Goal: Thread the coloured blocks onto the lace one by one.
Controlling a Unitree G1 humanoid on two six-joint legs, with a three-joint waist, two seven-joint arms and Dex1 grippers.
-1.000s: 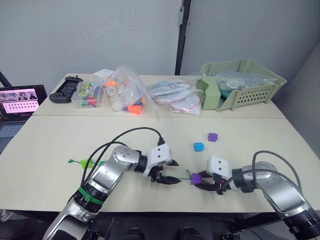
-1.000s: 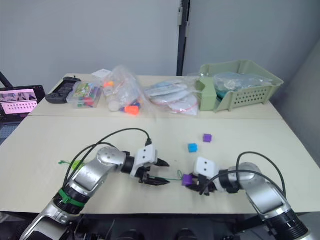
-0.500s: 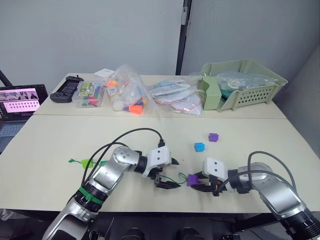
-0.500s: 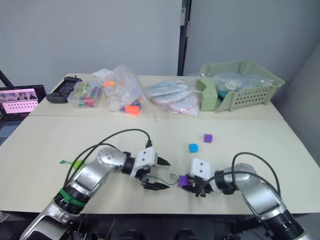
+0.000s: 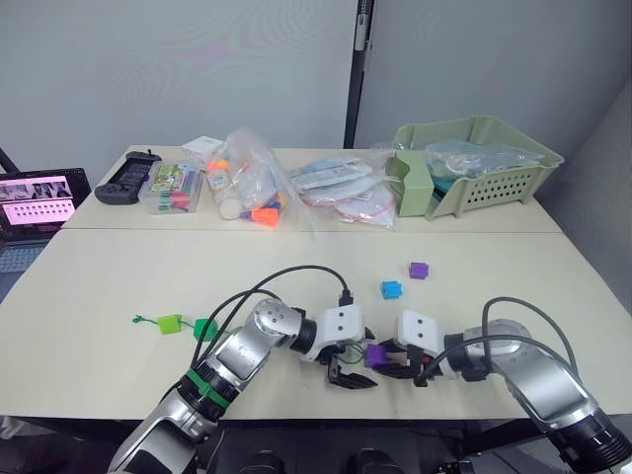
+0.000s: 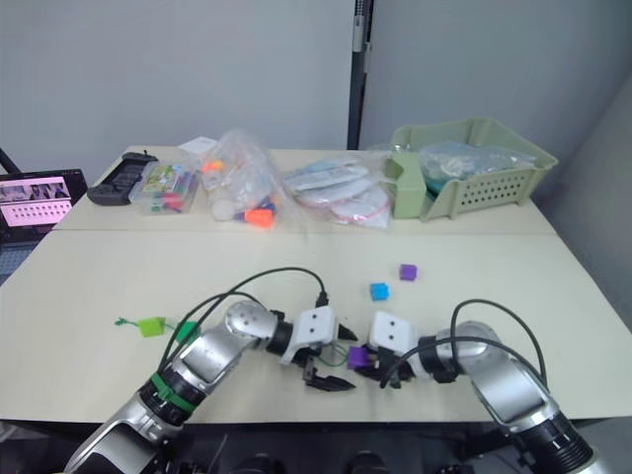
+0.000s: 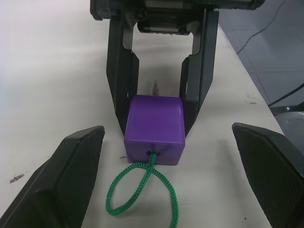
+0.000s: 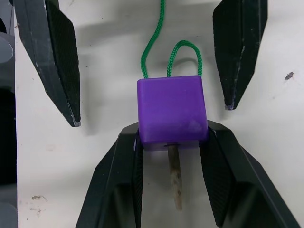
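My right gripper (image 8: 172, 142) is clamped on a purple cube (image 8: 172, 111) — smooth plastic, square-edged — near the front edge of the tabletop (image 5: 118, 276). The lace (image 7: 142, 190), a thin braided green cord, runs through the cube: a loop hangs out one face, the pale stiff tip (image 8: 175, 183) pokes out between my fingers. My left gripper (image 7: 171, 142) stands wide open — holding nothing, its fingers either side of the cube. A blue cube (image 5: 392, 289) and a second purple cube (image 5: 420, 270) lie apart, further back.
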